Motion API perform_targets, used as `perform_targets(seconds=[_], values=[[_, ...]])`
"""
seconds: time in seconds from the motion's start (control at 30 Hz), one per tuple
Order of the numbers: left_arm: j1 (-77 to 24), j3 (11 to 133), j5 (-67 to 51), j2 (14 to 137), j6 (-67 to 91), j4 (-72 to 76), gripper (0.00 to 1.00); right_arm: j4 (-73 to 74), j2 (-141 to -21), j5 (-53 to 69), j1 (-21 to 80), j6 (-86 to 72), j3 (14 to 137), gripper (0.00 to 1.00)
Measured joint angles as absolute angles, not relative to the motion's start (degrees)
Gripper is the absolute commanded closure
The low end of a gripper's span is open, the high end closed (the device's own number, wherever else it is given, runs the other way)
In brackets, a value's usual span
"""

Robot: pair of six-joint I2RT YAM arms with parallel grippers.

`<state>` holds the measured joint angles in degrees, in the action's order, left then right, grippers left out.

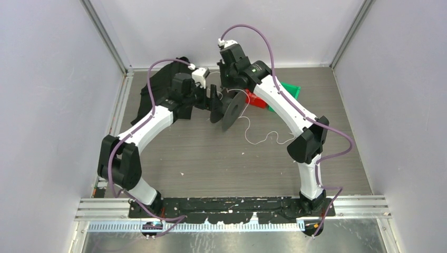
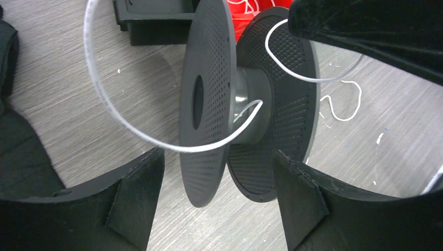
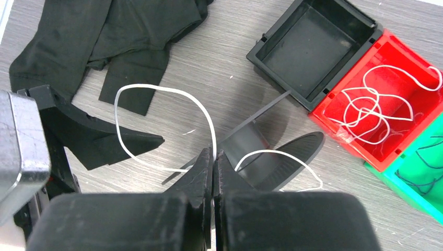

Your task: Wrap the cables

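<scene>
White cable (image 2: 156,145) has one loose turn on spool (image 2: 209,78); right gripper (image 3: 214,157) pinches it, left gripper (image 2: 218,154) gapes; most remains

Both arms are the same build. The left arm (image 1: 149,126) and the right arm (image 1: 280,101) are glossy white tubes with chunky matte black joint housings (image 1: 120,161). Each has a thin purple cable (image 1: 149,89) looping along the outside. The right one has a tiny green light (image 1: 258,67). The left gripper (image 2: 217,157) and right gripper (image 3: 213,157) have grainy black wedge-shaped fingers (image 2: 133,206). Both arms sit on a flat black base plate (image 1: 226,203).
</scene>
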<state>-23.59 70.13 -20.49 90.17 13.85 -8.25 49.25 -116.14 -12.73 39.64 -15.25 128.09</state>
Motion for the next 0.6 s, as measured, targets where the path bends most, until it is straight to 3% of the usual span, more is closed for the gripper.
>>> perform_targets(seconds=[0.6], values=[[-25.4, 64.8, -17.0, 90.7, 11.2, 0.6, 0.49, 49.3, -118.1, -10.3, 39.6, -16.9, 128.3, 1.0]])
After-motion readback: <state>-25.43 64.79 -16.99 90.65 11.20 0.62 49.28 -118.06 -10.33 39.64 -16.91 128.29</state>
